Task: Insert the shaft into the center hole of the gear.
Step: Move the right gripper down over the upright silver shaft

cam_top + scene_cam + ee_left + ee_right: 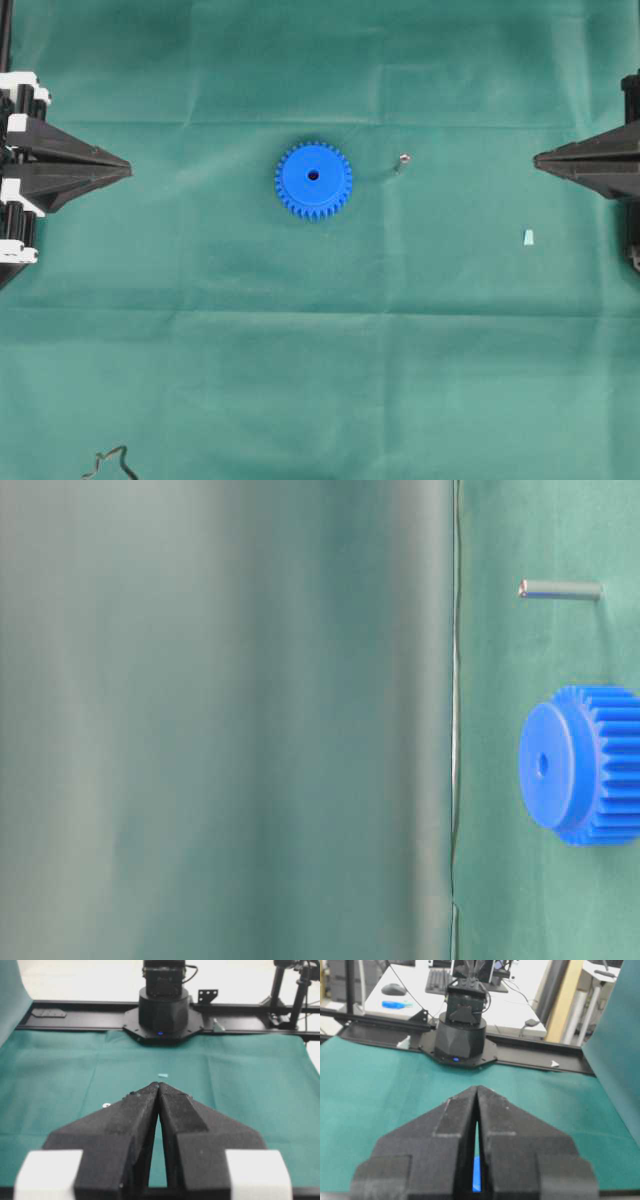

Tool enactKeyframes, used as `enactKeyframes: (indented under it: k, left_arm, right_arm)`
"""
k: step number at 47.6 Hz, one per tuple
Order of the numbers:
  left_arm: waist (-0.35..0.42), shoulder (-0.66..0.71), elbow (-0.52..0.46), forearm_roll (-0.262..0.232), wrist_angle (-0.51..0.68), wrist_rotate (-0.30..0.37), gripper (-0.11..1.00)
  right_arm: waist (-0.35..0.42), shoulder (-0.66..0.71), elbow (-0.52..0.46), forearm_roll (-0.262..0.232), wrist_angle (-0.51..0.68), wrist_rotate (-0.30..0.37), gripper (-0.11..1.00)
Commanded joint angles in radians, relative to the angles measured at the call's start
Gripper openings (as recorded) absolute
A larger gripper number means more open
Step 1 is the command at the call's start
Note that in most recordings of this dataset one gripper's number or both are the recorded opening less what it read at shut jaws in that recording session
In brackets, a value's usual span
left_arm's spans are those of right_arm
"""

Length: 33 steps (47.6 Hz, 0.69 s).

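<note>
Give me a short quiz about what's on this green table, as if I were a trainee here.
1. True or false: the shaft already sits in the hole of the gear.
2. In the overhead view, which pincer is nearer the shaft? A) left pincer B) right pincer
3. Fill in: both pincers are ____ (open/shut).

Key
1. False: the shaft stands on the cloth beside the gear, apart from it.
2. B.
3. Shut; neither holds anything.
</note>
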Motion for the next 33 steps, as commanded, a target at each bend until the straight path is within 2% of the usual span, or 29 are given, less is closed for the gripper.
enactKeyframes:
  k: [1,9,16,22,33]
  left_arm:
    - [-0.023,0.008,-0.044,0.014,0.025,-0.006,0.02]
    - [-0.023,0.012,-0.052,0.014,0.061,-0.006,0.02]
    - [-0.023,0.011,-0.054,0.014,0.064,-0.006,0.02]
    - [-0.023,0.006,-0.052,0.014,0.066,-0.006,0.02]
    - [-0.023,0.006,-0.054,0.012,0.067,-0.006,0.02]
  right_arm:
    - [0.000,0.008,-0.009,0.002,-0.003,0.005,0.03]
    - [-0.002,0.008,-0.035,0.011,0.072,0.005,0.03]
    - [-0.034,0.040,-0.086,0.026,0.137,0.005,0.03]
    - [-0.084,0.118,-0.130,0.026,0.198,0.005,0.03]
    - [-0.167,0.310,-0.167,0.031,0.199,0.018,0.04]
